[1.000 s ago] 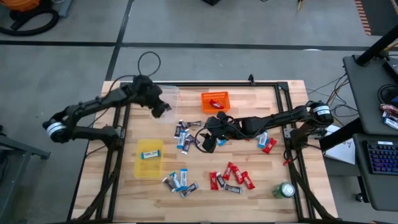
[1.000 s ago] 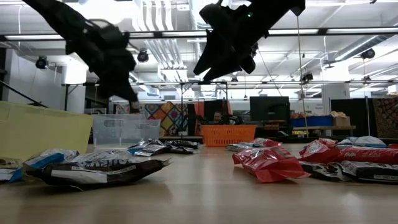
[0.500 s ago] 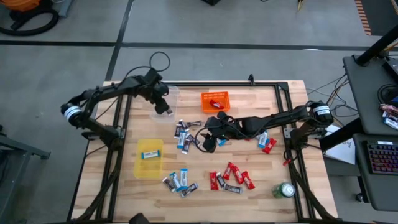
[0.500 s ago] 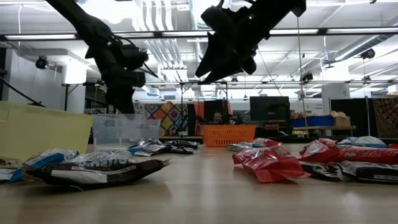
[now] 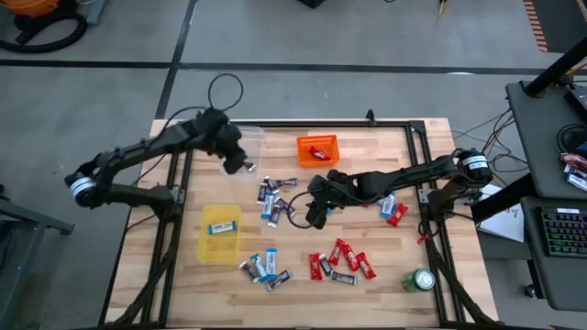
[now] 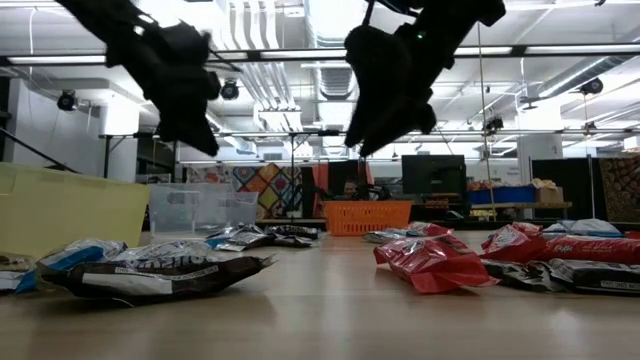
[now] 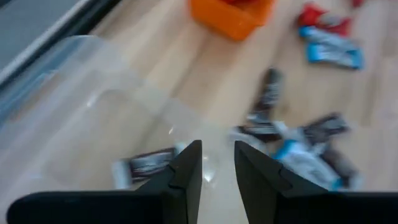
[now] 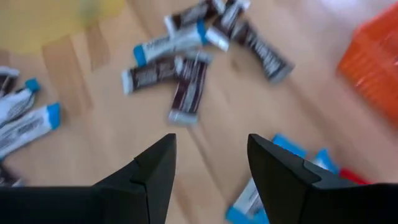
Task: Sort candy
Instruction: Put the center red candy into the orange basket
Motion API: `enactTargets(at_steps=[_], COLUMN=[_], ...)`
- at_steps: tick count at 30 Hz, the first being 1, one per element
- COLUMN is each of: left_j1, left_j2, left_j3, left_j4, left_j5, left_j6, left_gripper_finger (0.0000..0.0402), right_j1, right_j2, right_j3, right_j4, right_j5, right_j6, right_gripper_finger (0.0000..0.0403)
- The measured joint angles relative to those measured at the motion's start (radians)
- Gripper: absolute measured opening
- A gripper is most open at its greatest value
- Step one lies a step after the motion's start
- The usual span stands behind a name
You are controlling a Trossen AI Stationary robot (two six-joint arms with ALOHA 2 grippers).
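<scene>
We see the candy [image 5: 271, 197] scattered over the wooden worktop [image 5: 385, 275]. One mixed cluster of dark and blue-and-white bars lies just beside the orange bin [image 5: 316, 149], toward the worktop's middle. A red group [image 5: 341, 258] sits well apart from that bin, at the near edge, and another small pile [image 5: 263, 267] lies farther along that edge.

One dark bar [image 7: 144, 165] lies inside the clear bin [image 5: 246, 145], which stands beside the orange bin. The left gripper [image 5: 240, 161] hangs over the clear bin with its fingers a narrow way apart and empty.

The right gripper [image 5: 314, 212] hovers near the orange bin, beside the mixed cluster, fingers wide apart and holding nothing.

We judge the main risk here: the bars overlap, so closing fingers could catch two wrappers of different colours, or nudge a bar aside.
</scene>
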Motion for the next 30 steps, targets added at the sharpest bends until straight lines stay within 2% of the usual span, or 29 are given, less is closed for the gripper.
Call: enactTargets(at_steps=[5, 8, 12, 17, 23, 30], left_j1=[-0.205, -0.36, -0.555, -0.733, -0.838, -0.85], left_j2=[-0.164, -0.227, -0.253, -0.24, -0.209, -0.163], left_j3=[-0.154, -0.241, -0.318, -0.341, -0.327, -0.302], left_j4=[0.204, 0.373, 0.544, 0.644, 0.702, 0.713], left_j5=[-0.039, -0.139, -0.277, -0.455, -0.518, -0.519], left_j6=[-0.174, -0.269, -0.323, -0.354, -0.349, -0.348], left_gripper_finger=[0.0077, 0.0077, 0.0076, 0.0076, 0.0076, 0.0076], right_j1=[0.0, -0.003, -0.009, -0.029, -0.098, -0.167], right_j2=[0.0, 0.0, 0.0, 0.004, 0.004, 0.005], right_j3=[0.0, 0.001, 0.001, -0.009, -0.043, -0.117], right_j4=[-0.124, -0.242, -0.403, -0.512, -0.378, -0.26], right_j5=[-0.046, -0.045, -0.037, 0.012, 0.049, 0.051], right_j6=[0.134, 0.218, 0.266, 0.265, 0.204, 0.186], right_gripper_finger=[0.0187, 0.0187, 0.0187, 0.0187, 0.0187, 0.0187])
